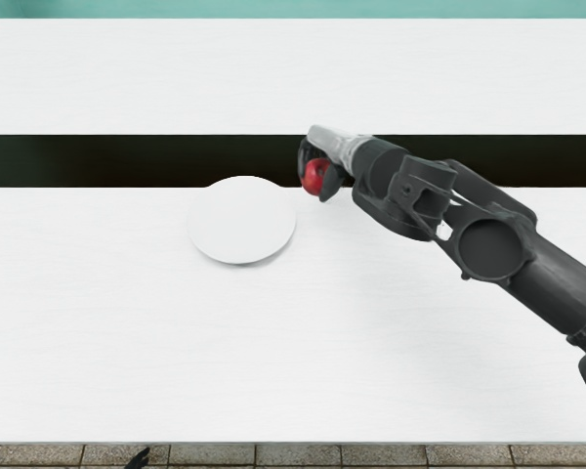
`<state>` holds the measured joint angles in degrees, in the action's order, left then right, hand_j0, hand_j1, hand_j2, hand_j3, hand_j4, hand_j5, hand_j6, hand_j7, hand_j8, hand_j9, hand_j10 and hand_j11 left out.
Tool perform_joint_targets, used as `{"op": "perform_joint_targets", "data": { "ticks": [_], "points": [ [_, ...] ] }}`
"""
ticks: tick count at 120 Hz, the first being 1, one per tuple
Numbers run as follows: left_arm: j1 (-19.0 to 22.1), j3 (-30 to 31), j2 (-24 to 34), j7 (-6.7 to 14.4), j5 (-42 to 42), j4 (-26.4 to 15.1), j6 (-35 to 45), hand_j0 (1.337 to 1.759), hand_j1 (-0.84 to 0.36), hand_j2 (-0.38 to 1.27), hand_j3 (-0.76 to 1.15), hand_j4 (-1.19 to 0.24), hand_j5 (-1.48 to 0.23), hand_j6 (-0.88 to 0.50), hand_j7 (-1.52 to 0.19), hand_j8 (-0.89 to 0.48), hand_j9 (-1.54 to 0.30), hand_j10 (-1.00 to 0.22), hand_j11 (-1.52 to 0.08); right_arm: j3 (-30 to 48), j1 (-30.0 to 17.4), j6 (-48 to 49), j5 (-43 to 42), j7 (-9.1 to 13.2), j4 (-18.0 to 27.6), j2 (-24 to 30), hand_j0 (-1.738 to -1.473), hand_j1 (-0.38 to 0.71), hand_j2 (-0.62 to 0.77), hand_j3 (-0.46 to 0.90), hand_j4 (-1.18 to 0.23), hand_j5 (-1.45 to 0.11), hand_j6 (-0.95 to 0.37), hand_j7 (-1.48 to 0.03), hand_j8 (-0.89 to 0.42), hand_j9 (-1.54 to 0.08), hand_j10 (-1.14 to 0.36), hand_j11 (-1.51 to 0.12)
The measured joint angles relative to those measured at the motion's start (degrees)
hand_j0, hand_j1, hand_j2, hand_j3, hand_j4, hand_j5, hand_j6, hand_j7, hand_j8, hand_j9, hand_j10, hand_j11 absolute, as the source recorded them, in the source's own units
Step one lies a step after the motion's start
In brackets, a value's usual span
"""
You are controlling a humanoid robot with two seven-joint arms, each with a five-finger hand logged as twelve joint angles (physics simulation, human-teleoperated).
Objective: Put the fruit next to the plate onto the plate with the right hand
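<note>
Red against white: a small round fruit (315, 176) sits in the grasp of the humanoid's right hand (329, 162) at the far edge of the white table (273, 342), just in front of the dark band that runs across the scene. The dark fingers are curled closely around the fruit, hiding part of it, so only its near-left face shows. Whether it rests on the tabletop or hangs just clear of it cannot be told from this angle.

The right arm (488, 244) reaches in from the picture's right edge, stretched long across the surface. The left arm is out of view but for the dark tip of its hand at the bottom edge.

The white plate (242, 220) lies bare, close beside the hand but not touching it — towards the picture's left and a little nearer the camera. That offset is what the coming move appears to turn on: a short carry leftward and slightly back towards the robot would likely bring the fruit over the plate's middle. Being round, the fruit has no long axis to line up, so its turn in the hand should matter little. The grasp looks secured; the placing is not yet done, and a round fruit let go off-centre could well roll towards the rim.
</note>
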<state>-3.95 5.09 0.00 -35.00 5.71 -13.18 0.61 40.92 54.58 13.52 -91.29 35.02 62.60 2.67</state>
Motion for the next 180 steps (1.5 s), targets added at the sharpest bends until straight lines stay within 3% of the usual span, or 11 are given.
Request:
{"op": "perform_joint_targets", "data": {
  "ticks": [31,51,109,122,128,138,158,180],
  "points": [
    [0.0,0.0,0.0,0.0,0.01,0.0,0.0,1.658,0.34,0.0,0.0,-0.01,-0.01,-0.01,-0.01,-0.01,-0.01,-0.01,-0.01,-0.25,3.56,-0.15,0.02,0.03,-5.31,-2.45,-1.643,0.16,-0.01,0.0,-0.8,-1.27,-0.39,-1.13,-0.22,-1.28,-0.53,-1.19],
    [0.0,-0.01,0.0,0.0,0.01,0.0,0.0,1.658,0.34,0.0,0.0,-0.01,-0.01,-0.01,-0.01,-0.01,-0.01,-0.01,-0.01,-2.17,4.12,-0.66,2.98,0.05,-6.36,-2.63,-1.643,0.21,0.08,0.0,-0.78,-1.25,-0.37,-1.13,-0.21,-1.26,-0.51,-1.18],
    [0.0,0.0,0.0,0.0,0.01,0.0,0.0,1.658,0.34,0.0,0.0,-0.01,-0.01,-0.01,-0.01,-0.01,-0.01,-0.01,-0.01,-7.24,4.77,-0.6,14.53,0.06,0.42,-2.67,-1.646,0.27,0.18,0.0,-0.71,-1.28,-0.31,-1.13,-0.15,-1.28,-0.45,-1.2],
    [0.0,0.0,0.0,0.0,0.01,0.0,0.0,1.658,0.34,0.0,0.0,-0.01,-0.01,-0.01,-0.01,-0.01,-0.01,-0.01,-0.01,-8.02,4.68,-0.75,16.25,-0.02,1.51,-2.67,-1.648,0.25,0.28,0.0,-0.76,-1.27,-0.34,-1.13,-0.22,-1.27,-0.53,-1.22],
    [0.0,0.0,0.0,0.0,0.01,0.0,0.0,1.658,0.34,0.0,0.0,-0.01,-0.01,-0.01,-0.01,-0.01,-0.01,-0.01,-0.01,-8.27,4.56,-0.79,16.99,-0.07,1.82,-2.67,-1.649,0.23,0.23,0.0,-0.76,-1.27,-0.34,-1.13,-0.23,-1.28,-0.52,-1.25],
    [0.0,0.0,0.0,0.0,0.01,0.0,0.0,1.658,0.34,0.0,0.0,-0.01,-0.01,-0.01,-0.01,-0.01,-0.01,-0.01,-0.01,-8.58,4.47,-0.86,16.94,-0.08,2.07,-2.67,-1.653,0.17,0.11,0.0,-0.64,-1.06,-0.38,-0.94,-0.28,-1.07,-0.55,-1.05],
    [0.0,0.0,0.0,0.0,0.0,0.0,0.0,1.658,0.34,0.0,0.0,-0.01,-0.01,-0.01,-0.01,-0.01,-0.01,-0.01,-0.01,-8.79,4.41,-1.0,16.58,-0.03,1.92,-2.67,-1.656,-0.09,0.04,0.0,-0.31,-0.51,-0.2,-0.45,-0.15,-0.51,-0.27,-0.5],
    [0.0,0.01,0.0,0.0,0.0,0.0,0.0,1.658,0.34,0.0,0.0,-0.01,-0.01,-0.01,-0.01,-0.01,-0.01,-0.01,-0.01,-6.82,3.78,-1.03,16.72,-0.02,1.62,-2.67,-1.657,-0.24,0.02,0.0,-0.13,-0.21,-0.08,-0.19,-0.06,-0.21,-0.11,-0.2]
  ]
}}
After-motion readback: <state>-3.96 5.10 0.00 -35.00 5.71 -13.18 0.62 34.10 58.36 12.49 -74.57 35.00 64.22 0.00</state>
